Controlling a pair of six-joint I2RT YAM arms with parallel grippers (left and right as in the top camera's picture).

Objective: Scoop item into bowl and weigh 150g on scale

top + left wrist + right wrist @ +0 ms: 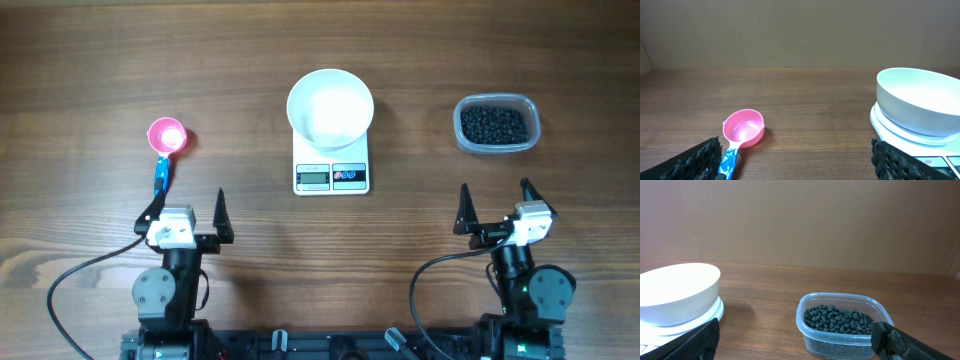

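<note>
The white bowl (330,107) sits on the small white scale (331,175) at the table's middle; both also show in the left wrist view, bowl (920,100) and scale (900,132), and in the right wrist view, bowl (677,292). Black beans (492,124) fill a clear plastic tub (497,125) at the right, beans (840,319). A pink scoop with a blue handle (166,140) lies at the left, scoop (742,130). My left gripper (186,206) stands open near the scoop's handle. My right gripper (496,198) stands open, apart from the tub.
Black cables loop from both grippers back toward the table's near edge. A tan wall stands behind the table in the wrist views.
</note>
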